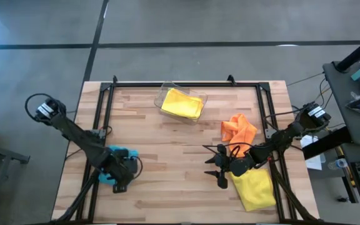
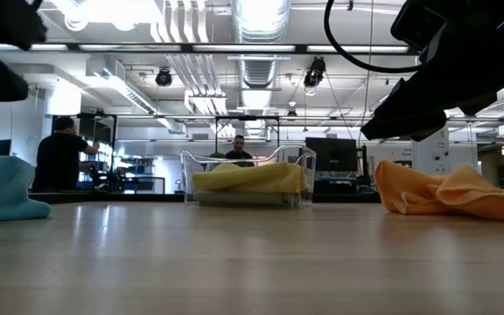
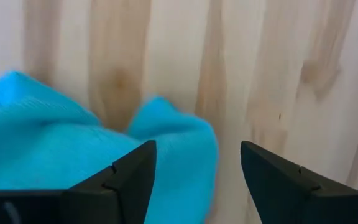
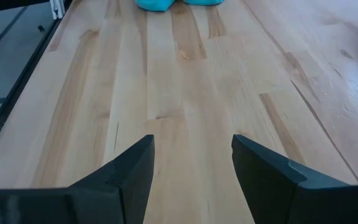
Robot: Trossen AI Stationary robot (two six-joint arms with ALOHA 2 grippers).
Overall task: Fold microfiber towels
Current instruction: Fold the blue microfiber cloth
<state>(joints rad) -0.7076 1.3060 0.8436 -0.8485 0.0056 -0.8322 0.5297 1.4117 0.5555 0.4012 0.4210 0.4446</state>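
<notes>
Landmark: clear plastic bin (image 1: 165,95), standing at the far middle of the wooden table (image 1: 167,169); every place below is told from it.
Bin contents: one yellow towel (image 1: 182,104) lies folded fairly flat inside the bin; in the low view it shows through the bin's wall, below the rim.
Orange towel: orange towel (image 1: 237,130) lies crumpled on the table, to the right of the bin and a little nearer the front edge.
Second yellow towel: second yellow towel (image 1: 256,187) lies flattish near the front right corner, well apart from the bin, just in front of the orange one.
Blue towel: light blue towel (image 1: 119,164) sits in a heap to the left of the bin and well toward the front, under the left arm's end.
Left tool: left tool (image 3: 196,171) hangs right over the blue towel with fingers apart; between them show towel and bare wood, nothing clamped.
Right tool: right tool (image 1: 218,170) hovers over bare table, in front of the bin and just left of the second yellow towel, fingers apart and holding nothing.
Background: a person (image 2: 60,155) stands in the room beyond the table, left of the bin in the low view.
</notes>
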